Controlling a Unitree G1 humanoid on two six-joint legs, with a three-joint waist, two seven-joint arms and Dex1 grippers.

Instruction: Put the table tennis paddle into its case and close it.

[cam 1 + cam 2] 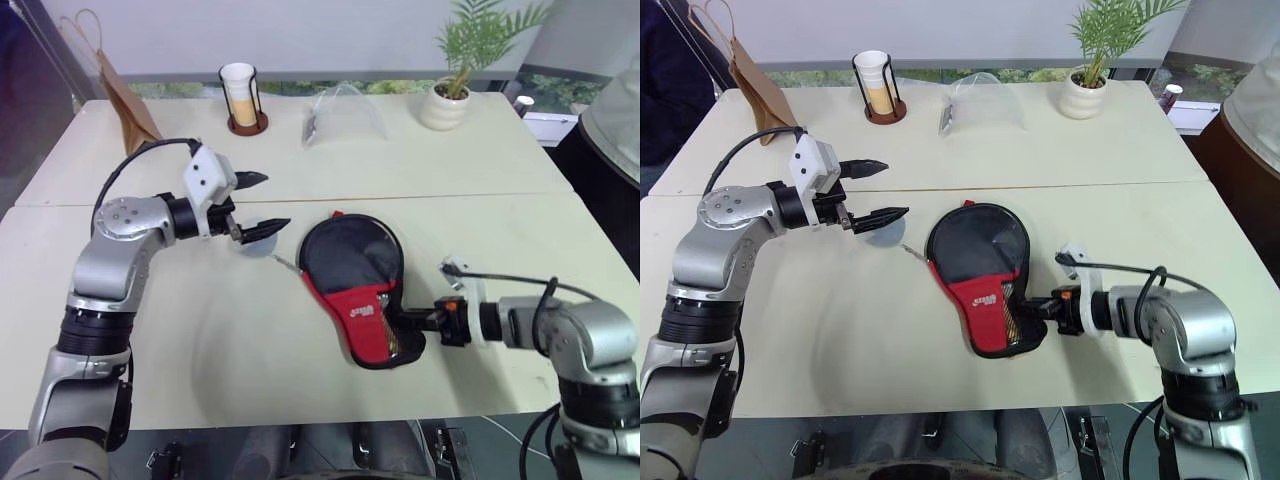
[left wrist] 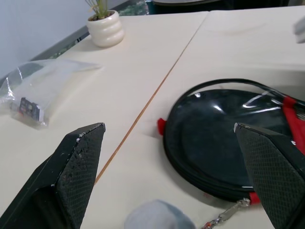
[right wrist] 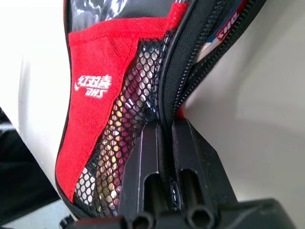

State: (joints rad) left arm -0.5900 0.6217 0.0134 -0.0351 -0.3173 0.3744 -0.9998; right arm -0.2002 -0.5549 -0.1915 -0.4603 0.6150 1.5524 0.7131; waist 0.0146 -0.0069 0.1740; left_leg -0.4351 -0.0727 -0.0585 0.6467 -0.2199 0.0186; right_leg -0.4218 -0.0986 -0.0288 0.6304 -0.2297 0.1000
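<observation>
Two hands: right hand (image 1: 425,322) clamped on case (image 1: 352,262) edge, left hand (image 1: 258,204) apart beside it.

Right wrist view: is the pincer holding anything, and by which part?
Yes. The right pincer is shut on the case, pinching its zipper edge at the narrow handle end, beside the mesh pocket.

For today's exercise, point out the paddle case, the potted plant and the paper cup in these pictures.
paddle case (image 1: 352,255): left eye view, on its black round face.
potted plant (image 1: 444,106): left eye view, on its white pot.
paper cup (image 1: 238,88): left eye view, on its side wall.
</observation>
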